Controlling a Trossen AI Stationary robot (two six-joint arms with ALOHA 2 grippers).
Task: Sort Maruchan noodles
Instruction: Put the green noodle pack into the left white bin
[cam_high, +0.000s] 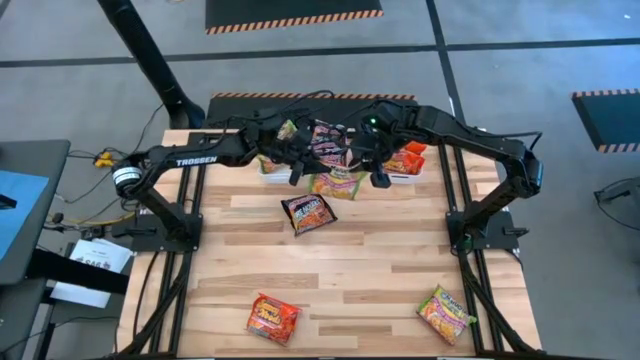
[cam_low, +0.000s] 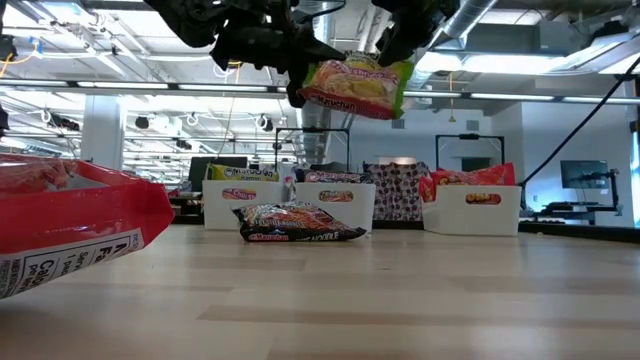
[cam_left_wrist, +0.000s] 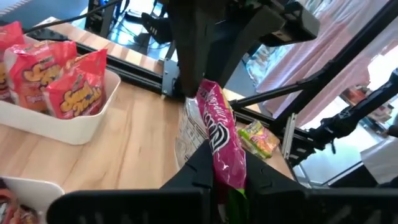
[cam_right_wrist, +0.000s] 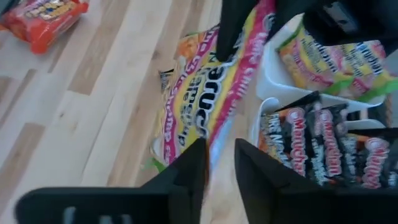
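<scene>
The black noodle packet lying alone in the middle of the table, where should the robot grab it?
Probably from straight above, pinching one crinkly end edge of the black noodle packet. It lies flat on the table, puffy in the middle, with nothing crowding it.

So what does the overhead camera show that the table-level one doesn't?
Only the high view shows the green-yellow packet lying near the front right corner of the table. Only the low view shows the held packet hanging clear above the table, plus the room behind. Both show the left gripper shut on that packet, the right gripper beside it, the dark packet and the white trays.
</scene>
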